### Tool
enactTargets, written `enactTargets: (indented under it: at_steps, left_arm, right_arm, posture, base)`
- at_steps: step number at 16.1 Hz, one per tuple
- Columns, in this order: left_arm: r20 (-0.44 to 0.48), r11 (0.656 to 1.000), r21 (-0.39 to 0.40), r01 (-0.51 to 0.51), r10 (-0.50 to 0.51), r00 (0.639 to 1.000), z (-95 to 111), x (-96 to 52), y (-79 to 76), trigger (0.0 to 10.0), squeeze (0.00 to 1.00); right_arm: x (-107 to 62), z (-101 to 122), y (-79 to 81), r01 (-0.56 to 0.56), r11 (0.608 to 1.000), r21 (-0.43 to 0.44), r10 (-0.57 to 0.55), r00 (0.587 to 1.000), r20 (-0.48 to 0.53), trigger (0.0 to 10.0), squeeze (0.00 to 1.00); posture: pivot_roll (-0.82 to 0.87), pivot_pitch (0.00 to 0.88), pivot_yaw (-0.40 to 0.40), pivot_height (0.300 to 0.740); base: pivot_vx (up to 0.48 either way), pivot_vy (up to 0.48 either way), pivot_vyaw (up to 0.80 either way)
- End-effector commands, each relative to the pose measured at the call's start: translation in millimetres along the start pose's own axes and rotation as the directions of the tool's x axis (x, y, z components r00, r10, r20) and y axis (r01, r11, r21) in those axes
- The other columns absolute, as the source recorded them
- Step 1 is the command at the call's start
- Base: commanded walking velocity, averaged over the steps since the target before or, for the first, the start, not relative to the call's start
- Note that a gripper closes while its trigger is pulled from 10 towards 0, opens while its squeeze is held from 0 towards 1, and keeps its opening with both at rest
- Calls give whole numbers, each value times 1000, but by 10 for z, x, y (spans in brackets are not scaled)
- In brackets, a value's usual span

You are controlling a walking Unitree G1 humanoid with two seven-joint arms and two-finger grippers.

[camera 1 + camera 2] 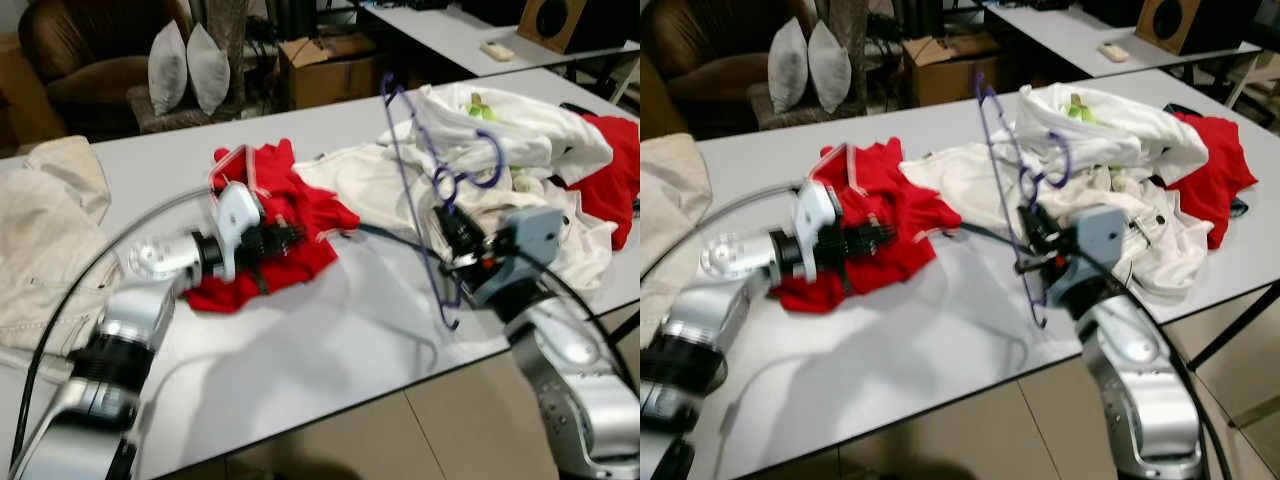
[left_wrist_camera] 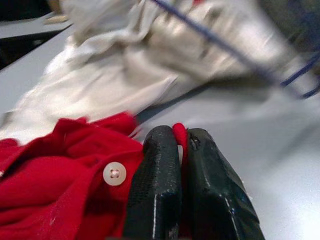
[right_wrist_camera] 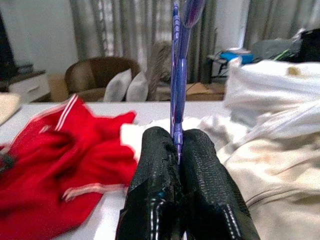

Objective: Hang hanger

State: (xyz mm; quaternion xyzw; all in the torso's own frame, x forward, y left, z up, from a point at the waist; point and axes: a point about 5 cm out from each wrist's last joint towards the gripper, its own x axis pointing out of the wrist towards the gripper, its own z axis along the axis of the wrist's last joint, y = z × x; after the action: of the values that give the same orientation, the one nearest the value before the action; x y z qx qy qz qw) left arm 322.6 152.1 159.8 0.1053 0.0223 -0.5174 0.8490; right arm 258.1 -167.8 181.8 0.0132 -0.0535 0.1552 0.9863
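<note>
Pinching the purple hanger [image 1: 440,190] between pressed fingers, the right gripper [image 1: 462,250] holds it upright above the grey table [image 1: 330,340] — white clothes [image 1: 520,150] crowd just behind it. The left gripper [image 1: 285,238] is clamped on the red shirt [image 1: 300,215] — its white button [image 2: 114,173] sits beside the fingers [image 2: 157,185].

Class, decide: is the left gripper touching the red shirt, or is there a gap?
Touching. The left wrist view shows the left gripper shut on a fold of the red shirt, pinched between its fingers.
</note>
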Motion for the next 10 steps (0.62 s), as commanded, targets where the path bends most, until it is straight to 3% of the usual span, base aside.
enactTargets:
  at_steps: [1,3,4,7,8,10]
  left_arm:
    - [125,1000,1,28,-28,992,280,-41,27,0,0]
    - [201,998,-15,-58,60,978,417,-147,147,0,0]
    - [190,995,-9,-99,98,977,420,-222,191,0,0]
    - [2,988,77,-137,137,991,258,-482,240,0,0]
    - [-8,964,113,-242,245,970,276,-578,357,0,0]
    - [84,878,145,-457,449,889,418,-698,600,0,0]
  right_arm:
    - [-3,84,-76,36,999,27,-37,998,48,10000,0]
    - [-26,151,-177,73,995,61,-78,993,85,10000,0]
    - [-50,167,-225,85,994,66,-91,992,88,10000,0]
    - [-355,50,-198,-83,997,-10,82,995,-48,10000,0]
    - [-442,41,-218,-106,994,-11,105,992,-73,10000,0]
    - [-512,34,-254,-113,993,-24,110,989,-103,10000,0]
  posture:
    - [-252,0,56,740]
    - [-251,0,53,740]
    - [-247,0,51,740]
    - [-249,0,56,740]
    - [-251,0,59,740]
    - [-254,0,63,740]
  base:
    - [0,0,0]
    - [0,0,0]
    - [0,0,0]
    - [0,0,0]
    - [0,0,0]
    - [0,0,0]
